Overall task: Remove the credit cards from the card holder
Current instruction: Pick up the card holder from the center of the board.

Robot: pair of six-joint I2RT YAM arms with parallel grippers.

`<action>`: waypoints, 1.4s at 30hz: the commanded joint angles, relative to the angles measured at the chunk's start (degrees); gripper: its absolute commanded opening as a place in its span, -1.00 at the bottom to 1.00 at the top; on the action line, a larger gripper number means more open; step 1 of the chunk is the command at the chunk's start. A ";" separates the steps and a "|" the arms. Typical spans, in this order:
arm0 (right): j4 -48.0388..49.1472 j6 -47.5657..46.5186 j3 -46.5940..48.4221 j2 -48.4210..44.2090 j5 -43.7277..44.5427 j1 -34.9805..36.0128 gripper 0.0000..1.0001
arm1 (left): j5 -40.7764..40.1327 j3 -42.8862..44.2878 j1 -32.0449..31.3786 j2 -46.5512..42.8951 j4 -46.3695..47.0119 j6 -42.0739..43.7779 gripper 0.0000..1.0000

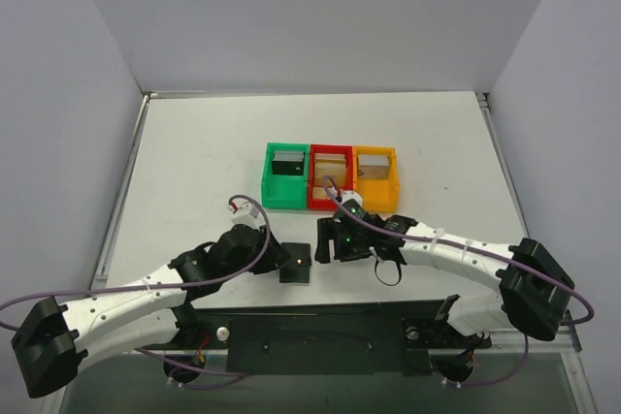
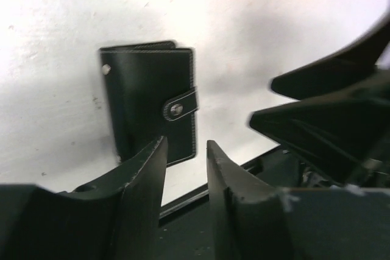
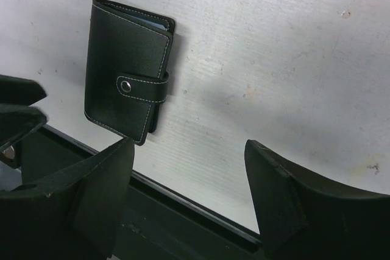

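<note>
Closed black stitched card holder (image 1: 294, 264) with a snap-fastened strap is found lying flat on the white worktop (image 1: 194, 162), right by the near edge and about halfway along it. It sits just ahead of the dark metal plate (image 1: 320, 336) that runs along that edge. The strap is buttoned shut over the long side. In the right wrist view a thin pale blue-grey strip (image 3: 150, 22) can be made out at one short end.

The left claw (image 2: 184, 168) is seen with only a narrow gap between its fingers (image 2: 143, 181), and nothing is caught in that gap. The tips are moving well above the worktop, by the holder's left long side. One tip overlaps a corner in the left wrist view, but it isn't actually touching.

The right claw (image 3: 189, 181) is spread wide and nothing is held in it. It's just beside the holder on the other side, so the holder ends up between the two claws.

Further back, around the middle of the worktop, three small plastic bins are lined up side by side and touching: green bin (image 1: 285, 191), red bin (image 1: 330, 203), orange bin (image 1: 376, 199). Something is sitting in each, but what exactly can't be made out.
</note>
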 commanded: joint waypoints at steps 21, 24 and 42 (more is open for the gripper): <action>12.67 5.67 5.26 17.28 -4.54 -1.40 0.42 | 6.71 -5.97 8.71 0.04 5.86 0.01 0.10; 13.47 5.85 5.35 18.16 -5.33 -1.40 0.37 | 7.24 -6.07 8.71 1.62 7.54 0.09 0.10; 19.09 7.79 2.36 19.92 -8.76 -1.05 -0.09 | 8.56 -8.97 8.62 6.28 14.83 1.32 -0.48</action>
